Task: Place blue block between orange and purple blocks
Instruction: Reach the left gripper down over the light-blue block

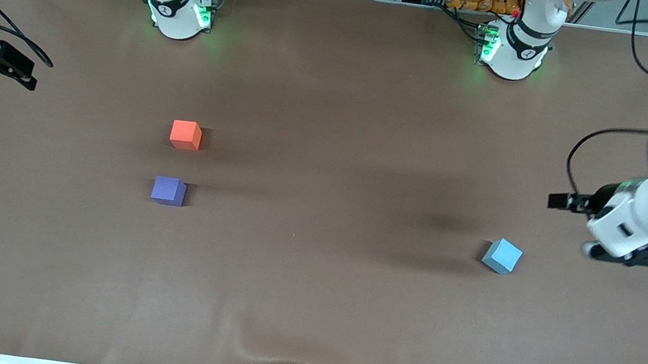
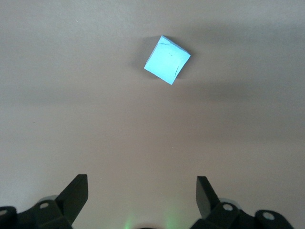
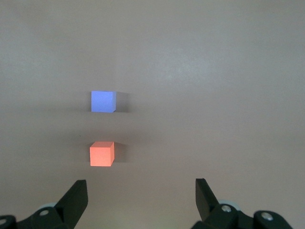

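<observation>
Small light sky-blue matte cube (image 1: 502,255) sits lower right of frame, rotated on the brown table (image 1: 308,305), well apart from the orange-red cube (image 1: 185,134) and violet-purple cube (image 1: 168,190) at centre-left. Left gripper (image 2: 142,193) hovers beside it, fingers spread wide, empty; right gripper (image 3: 141,193) waits at left edge, equally wide, empty. Looks light and rigid with grippy faces: pinch two opposite flat sides, wrist turned to match its rotation.

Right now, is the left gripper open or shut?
Open: in the left wrist view the left gripper has its fingers wide apart, holding nothing, with the blue block lying free.
</observation>
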